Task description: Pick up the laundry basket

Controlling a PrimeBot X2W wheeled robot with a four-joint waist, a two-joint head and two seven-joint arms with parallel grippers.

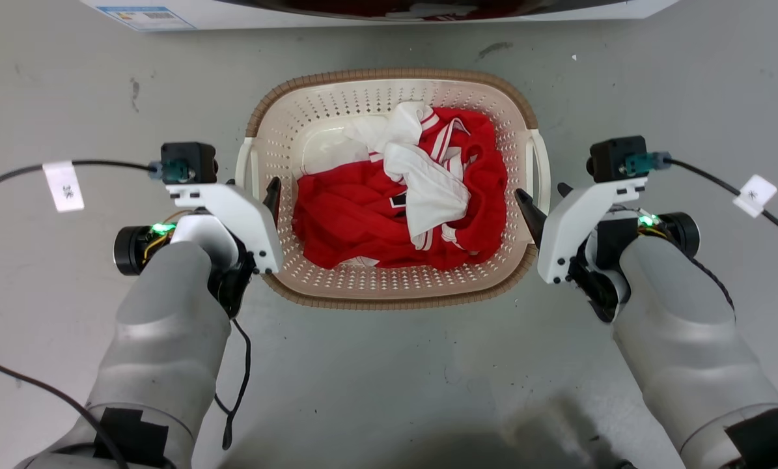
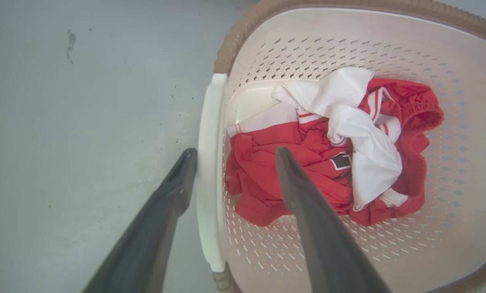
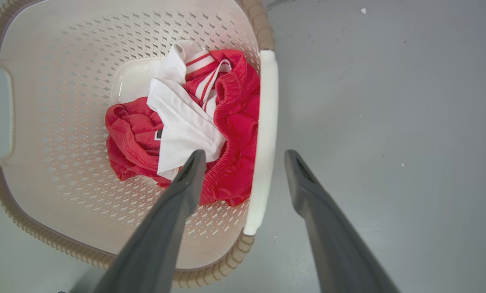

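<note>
The blue-and-white sticker (image 1: 144,16) on the washer (image 1: 245,18) at the head view's top edge is too blurred to read, as are the mark on the white cable tag (image 1: 63,185) and the dark patch (image 2: 342,160) on the red garment (image 1: 356,215). The laundry basket (image 1: 389,75) sits on the grey floor (image 1: 389,365) just before the washer, holding that garment and a white one (image 1: 428,185). Both forearms reach forward beside it. The left gripper (image 2: 235,151) is spread wide astride the left handle (image 2: 208,171), one finger inside, one outside; the right gripper (image 3: 245,154) likewise straddles the right handle (image 3: 263,134), gripping nothing
</note>
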